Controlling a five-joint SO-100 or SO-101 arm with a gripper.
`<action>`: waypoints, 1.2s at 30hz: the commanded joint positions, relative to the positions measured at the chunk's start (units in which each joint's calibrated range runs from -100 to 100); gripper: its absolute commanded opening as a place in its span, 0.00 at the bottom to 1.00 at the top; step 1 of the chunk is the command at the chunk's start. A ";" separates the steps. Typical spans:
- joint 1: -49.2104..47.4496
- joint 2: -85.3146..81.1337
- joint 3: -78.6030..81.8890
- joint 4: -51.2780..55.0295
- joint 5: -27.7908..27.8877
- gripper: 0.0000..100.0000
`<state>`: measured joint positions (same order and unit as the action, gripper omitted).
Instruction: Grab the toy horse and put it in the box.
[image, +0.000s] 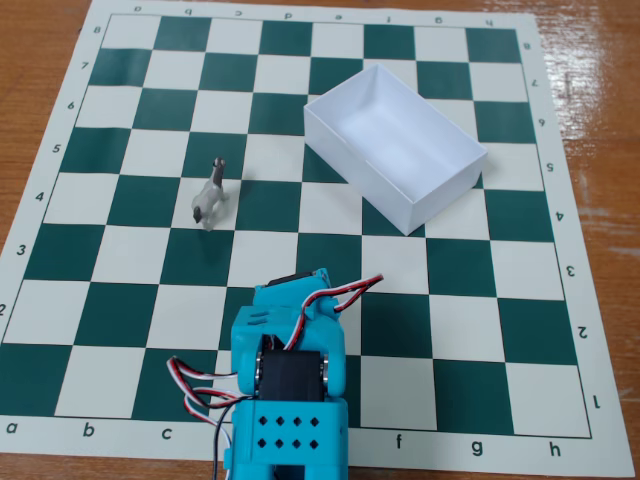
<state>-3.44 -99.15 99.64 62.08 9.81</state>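
Chessboard mat (100, 300) covered the table (30, 80); the teal arm (290, 390) sat folded at its near edge, its end effector hidden, so its state could not be told. The box (440, 190) lay empty, well right of the toy horse (211, 198), which stood upright on a white square. Being tiny, it would likely topple under a clumsy approach.
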 joint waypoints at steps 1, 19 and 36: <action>1.15 -0.32 0.36 0.04 0.71 0.01; 4.15 -0.32 0.36 -0.62 0.37 0.13; -5.71 11.72 -30.95 9.68 33.54 0.27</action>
<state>-8.22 -92.26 76.34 70.49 36.98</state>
